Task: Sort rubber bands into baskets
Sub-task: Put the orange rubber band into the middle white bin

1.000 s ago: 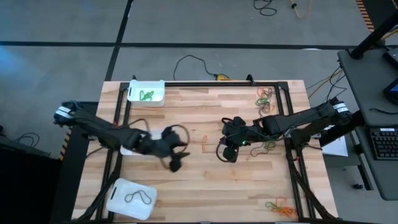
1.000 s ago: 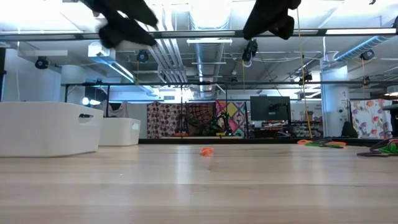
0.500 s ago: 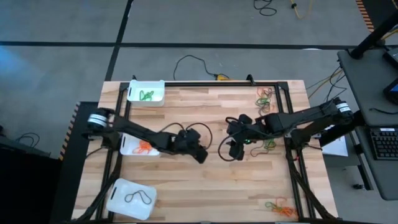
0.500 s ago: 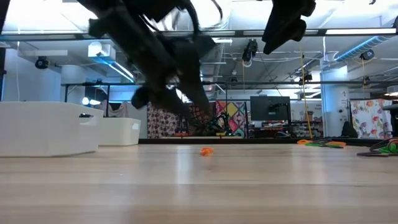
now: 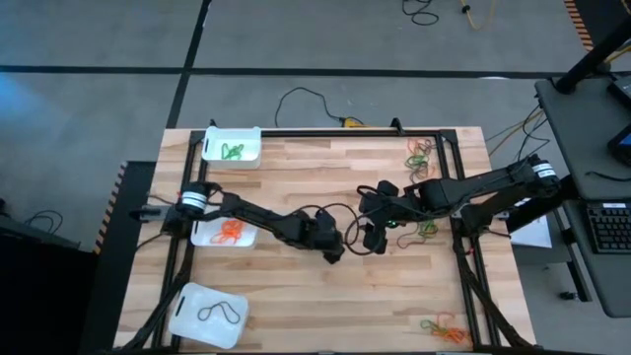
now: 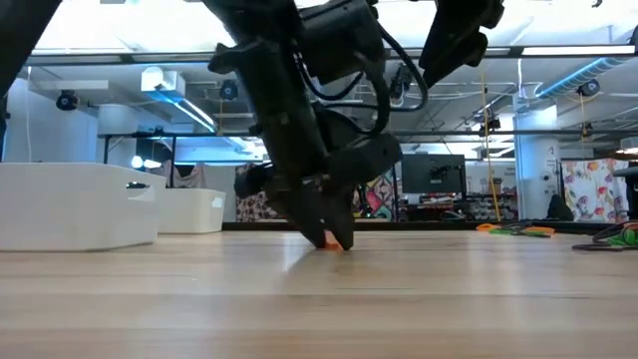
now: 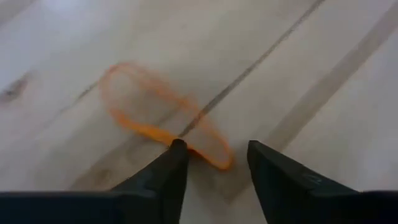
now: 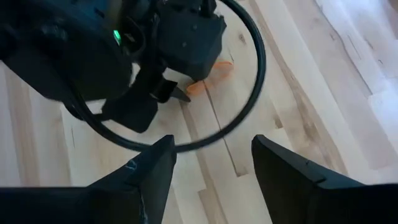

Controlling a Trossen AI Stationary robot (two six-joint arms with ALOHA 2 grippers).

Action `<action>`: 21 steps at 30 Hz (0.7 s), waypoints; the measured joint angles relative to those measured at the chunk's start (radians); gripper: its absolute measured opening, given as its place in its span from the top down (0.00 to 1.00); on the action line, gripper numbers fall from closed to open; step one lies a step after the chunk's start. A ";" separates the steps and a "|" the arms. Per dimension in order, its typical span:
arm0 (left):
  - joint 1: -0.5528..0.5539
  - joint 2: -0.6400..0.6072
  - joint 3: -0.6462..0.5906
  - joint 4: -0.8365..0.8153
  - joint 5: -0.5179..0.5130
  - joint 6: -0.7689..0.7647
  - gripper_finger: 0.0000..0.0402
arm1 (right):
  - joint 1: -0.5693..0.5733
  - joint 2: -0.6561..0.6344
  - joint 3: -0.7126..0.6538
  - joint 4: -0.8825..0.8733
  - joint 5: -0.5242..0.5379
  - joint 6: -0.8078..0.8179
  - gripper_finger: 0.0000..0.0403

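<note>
An orange rubber band [image 7: 163, 118] lies flat on the wooden table near its middle, and it also shows in the right wrist view [image 8: 213, 70]. My left gripper [image 7: 214, 155] is open and tipped down at it, its fingertips at the table [image 6: 332, 237] either side of the band's near end. My right gripper [image 8: 211, 162] hangs open and empty, high above the table [image 6: 454, 55], just right of the left one [image 5: 373, 240]. Three white baskets stand on the left: the far one [image 5: 246, 156] holds green bands, the middle one [image 5: 202, 237] orange, the near one [image 5: 187, 301] a black band. My left gripper comes slanting down from the table's left. One fingertip [image 7: 177, 149] stands over the band's near end [image 7: 199, 144], and the other is beside it. I cannot tell whether either finger touches the band, which lies flat on the wood.
Loose heaps of orange, green and black bands lie at the table's far right corner [image 5: 422, 151], under the right arm [image 5: 428, 229] and at the near right corner [image 5: 444, 328]. A black cable loop [image 8: 249, 93] hangs from the left arm's wrist.
My left gripper has swung from near the middle basket toward the table's right and dropped to the orange band, tipping more steeply downward. The band has stayed where it lay.
</note>
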 joint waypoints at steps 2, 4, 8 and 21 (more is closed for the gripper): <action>0.004 0.027 0.023 -0.024 0.013 0.008 0.68 | 0.000 0.000 0.000 0.000 0.000 0.000 0.49; 0.007 0.043 0.034 -0.028 0.032 0.039 0.73 | 0.000 0.000 0.000 0.000 0.000 0.006 0.49; 0.007 0.045 0.038 -0.026 0.052 0.073 0.87 | 0.000 0.000 0.000 -0.002 -0.001 0.015 0.49; 0.036 -0.105 0.016 -0.237 -0.048 0.133 1.00 | 0.000 -0.005 0.000 -0.012 -0.009 0.061 0.49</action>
